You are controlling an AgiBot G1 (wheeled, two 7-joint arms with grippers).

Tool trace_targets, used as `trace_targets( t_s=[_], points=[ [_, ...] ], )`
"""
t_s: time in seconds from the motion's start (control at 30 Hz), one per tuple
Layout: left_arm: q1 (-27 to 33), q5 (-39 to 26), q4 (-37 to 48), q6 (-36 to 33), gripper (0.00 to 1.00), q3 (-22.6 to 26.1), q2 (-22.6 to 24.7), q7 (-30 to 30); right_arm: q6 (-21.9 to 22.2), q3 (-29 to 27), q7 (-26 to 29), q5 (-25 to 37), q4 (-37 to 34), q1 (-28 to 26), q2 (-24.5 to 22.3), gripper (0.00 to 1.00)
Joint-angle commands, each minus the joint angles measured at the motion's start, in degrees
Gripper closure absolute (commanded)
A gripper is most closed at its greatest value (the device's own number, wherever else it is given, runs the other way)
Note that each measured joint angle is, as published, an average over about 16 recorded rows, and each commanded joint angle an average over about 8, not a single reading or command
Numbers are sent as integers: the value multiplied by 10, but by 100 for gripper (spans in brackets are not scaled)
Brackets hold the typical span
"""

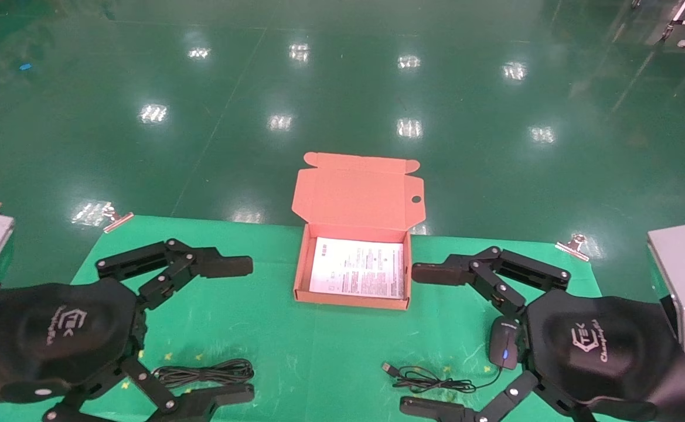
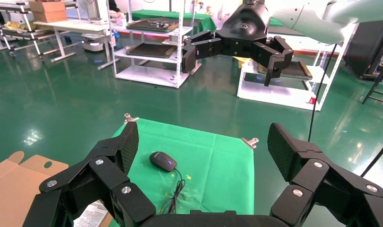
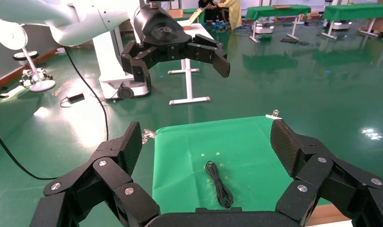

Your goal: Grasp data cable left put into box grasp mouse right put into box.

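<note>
Black on green, the cable (image 1: pixel 204 373) lies low and left of centre in the head view, a thin bundle just beside the lower finger of the left gripper (image 1: pixel 234 331), whose jaws stand wide and hold nothing. The mouse (image 1: pixel 504 342) sits at lower right against the right gripper (image 1: pixel 421 340), also wide and empty, with its cord (image 1: pixel 430 381) and plug trailing leftward. The box (image 1: pixel 301 264) is open at centre, a leaflet (image 1: pixel 358 267) flat inside. Likely trouble: the cable is so thin and limp that fingers closing on it may scrape the cloth (image 1: pixel 295 351) and catch only one loop, leaving the rest to drag or unravel over the box wall. The mouse is smooth and rounded and could squirt out of a pinch, and its loose cord may snag on the box rim or hang outside.
</note>
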State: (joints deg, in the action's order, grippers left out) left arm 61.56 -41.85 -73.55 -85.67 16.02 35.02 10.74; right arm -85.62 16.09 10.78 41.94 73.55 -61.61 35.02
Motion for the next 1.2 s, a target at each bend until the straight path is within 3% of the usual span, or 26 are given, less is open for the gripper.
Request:
trace_targets(
  t_s=[0.03, 1.2],
  points=[
    [0, 0, 0, 0, 0, 0, 0, 0, 0, 0, 0, 0, 0, 0, 0, 0],
    [8, -6, 0, 4, 0, 1, 0, 3, 1, 0, -1, 2, -1, -2, -1, 0]
  ],
)
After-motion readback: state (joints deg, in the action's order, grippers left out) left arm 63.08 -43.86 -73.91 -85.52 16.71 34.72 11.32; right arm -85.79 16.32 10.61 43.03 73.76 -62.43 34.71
